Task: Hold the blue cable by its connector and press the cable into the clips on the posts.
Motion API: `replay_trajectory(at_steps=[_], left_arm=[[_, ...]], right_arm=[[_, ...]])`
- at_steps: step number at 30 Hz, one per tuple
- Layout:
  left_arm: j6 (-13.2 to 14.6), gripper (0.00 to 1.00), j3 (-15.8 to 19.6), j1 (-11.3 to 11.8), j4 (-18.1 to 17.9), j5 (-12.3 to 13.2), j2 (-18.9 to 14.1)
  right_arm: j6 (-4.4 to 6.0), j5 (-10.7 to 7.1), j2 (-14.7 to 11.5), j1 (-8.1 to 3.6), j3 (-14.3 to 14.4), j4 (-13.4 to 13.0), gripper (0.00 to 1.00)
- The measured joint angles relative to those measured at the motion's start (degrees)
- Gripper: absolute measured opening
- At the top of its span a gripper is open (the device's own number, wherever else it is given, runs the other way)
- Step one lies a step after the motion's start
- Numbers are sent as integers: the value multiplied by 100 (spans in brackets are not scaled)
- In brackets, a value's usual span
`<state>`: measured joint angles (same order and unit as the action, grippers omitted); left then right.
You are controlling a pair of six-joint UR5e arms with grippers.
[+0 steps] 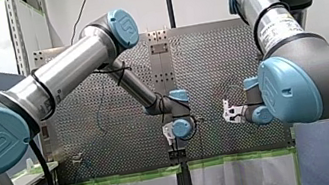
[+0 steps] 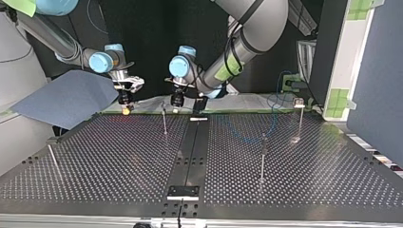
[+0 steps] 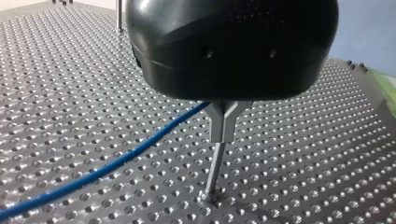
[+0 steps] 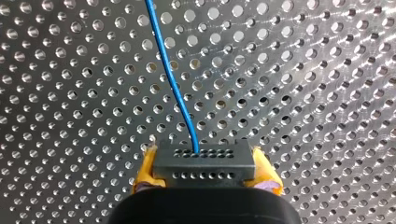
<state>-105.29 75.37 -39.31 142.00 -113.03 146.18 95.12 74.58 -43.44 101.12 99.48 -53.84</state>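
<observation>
Our right gripper (image 4: pixel 205 169) clamps the black connector (image 4: pixel 204 158) between yellow pads (image 4: pixel 145 171), and the blue cable (image 4: pixel 175 88) trails away across open perforated table (image 4: pixel 327 93). Our left gripper (image 2: pixel 177 100) hangs above a clip post (image 3: pixel 223 122) near the table's edge, with the cable running up to the post's fork. We cannot tell whether this gripper is wide or closed.

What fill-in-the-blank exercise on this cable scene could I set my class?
My right gripper holds a black ____ between its yellow pads.
The cable leaving it is coloured ____.
In the left wrist view, the clip on the post forks like the letter ____.
Missing words: connector; blue; Y.
</observation>
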Motion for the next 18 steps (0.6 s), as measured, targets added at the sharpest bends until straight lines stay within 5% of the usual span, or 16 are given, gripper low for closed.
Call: replay_trajectory(at_steps=[11,18], left_arm=[[3,0,-215,74,186,45,42],[97,0,-549,64,428,-8,391]], right_arm=[[24,2,22,6,-103,28,0],[31,-11,23,-4,-121,28,0]])
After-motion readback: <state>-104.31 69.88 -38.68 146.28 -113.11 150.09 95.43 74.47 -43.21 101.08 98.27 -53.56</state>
